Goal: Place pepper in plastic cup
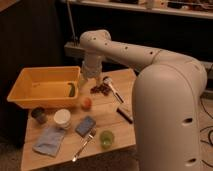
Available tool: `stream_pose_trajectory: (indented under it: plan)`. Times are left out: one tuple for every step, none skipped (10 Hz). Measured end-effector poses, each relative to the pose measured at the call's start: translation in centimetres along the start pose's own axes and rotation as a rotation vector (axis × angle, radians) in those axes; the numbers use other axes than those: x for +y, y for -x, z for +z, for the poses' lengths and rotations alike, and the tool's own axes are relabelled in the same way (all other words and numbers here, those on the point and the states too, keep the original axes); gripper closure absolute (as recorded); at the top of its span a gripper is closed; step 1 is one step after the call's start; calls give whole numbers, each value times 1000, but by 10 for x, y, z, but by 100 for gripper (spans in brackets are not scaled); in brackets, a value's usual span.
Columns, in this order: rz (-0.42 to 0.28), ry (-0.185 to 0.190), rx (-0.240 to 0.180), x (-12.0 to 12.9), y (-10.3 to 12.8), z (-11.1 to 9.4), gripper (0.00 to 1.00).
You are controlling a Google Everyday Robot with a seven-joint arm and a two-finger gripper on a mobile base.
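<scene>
The pepper, small, dark green and slightly curved, lies inside the yellow bin near its right wall. A green translucent plastic cup stands upright near the table's front edge. My gripper hangs from the white arm just over the bin's right rim, a little right of and above the pepper. It is far from the cup.
A round orange fruit sits just right of the bin's front right corner. A white cup, a dark cup, a blue cloth, a blue sponge and a fork lie at the front. A dark cluster, a spoon and a black bar lie to the right.
</scene>
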Motion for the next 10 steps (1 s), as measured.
stream_pose_trajectory:
  plan:
    - [16, -9, -4, 0, -1, 0, 34]
    - [62, -37, -13, 2, -3, 1, 34]
    - [126, -69, -30, 21, -3, 5, 34]
    - [162, -89, -40, 35, -1, 8, 34]
    - [193, -108, -51, 52, 3, 12, 34]
    - [219, -114, -67, 63, 10, 15, 34]
    - [234, -117, -75, 63, 14, 18, 34]
    - [248, -118, -89, 59, 22, 19, 34]
    - [256, -121, -99, 53, 32, 21, 34]
    - [256, -118, -110, 46, 47, 22, 34]
